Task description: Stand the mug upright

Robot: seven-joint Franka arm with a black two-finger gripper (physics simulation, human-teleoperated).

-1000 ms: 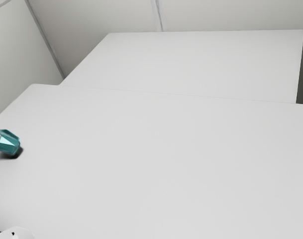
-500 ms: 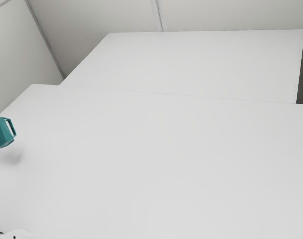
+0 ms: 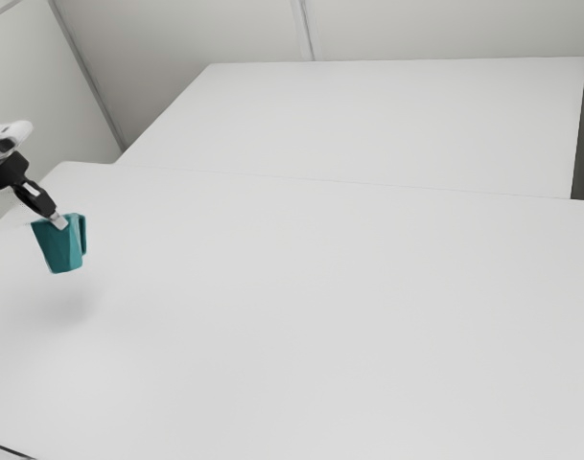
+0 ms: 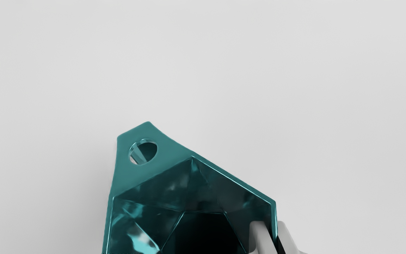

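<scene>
Item: one mug point(image 3: 63, 246), teal, at the left of the frame in the exterior view, aloft above the worktop point(image 3: 320, 297), with a soft shadow on the surface beneath it; mouth up, base down, close to upright with a slight lean

Hold: gripper point(image 3: 58, 219), black with pale tips; jaws closed on the mug's wall at the rim, one fingertip point(image 4: 259, 234) inside the mouth, the other point(image 4: 285, 234) outside

Form: faceted body, narrowing to a smaller flat base; angular rim; looped handle point(image 3: 82, 235) on the side away from the arm, its broad upper web pierced by a rounded hole

Finish: smooth and glossy, with bright reflections on the inner facets; glazed ceramic or hard plastic, not to be told apart here

Handling, as judged: stiff, light to moderate in weight, rather slippery, possibly brittle at the edge; a pinch on one wall may let it pivot, so a flat facet near the rim suits the grip, and any lowering should be slow and base first, handle kept free

Setting: matt white worktop, plain and seamless; second white top point(image 3: 368, 125) behind, upper middle; thin dark cable point(image 3: 9, 450), lower left corner
</scene>
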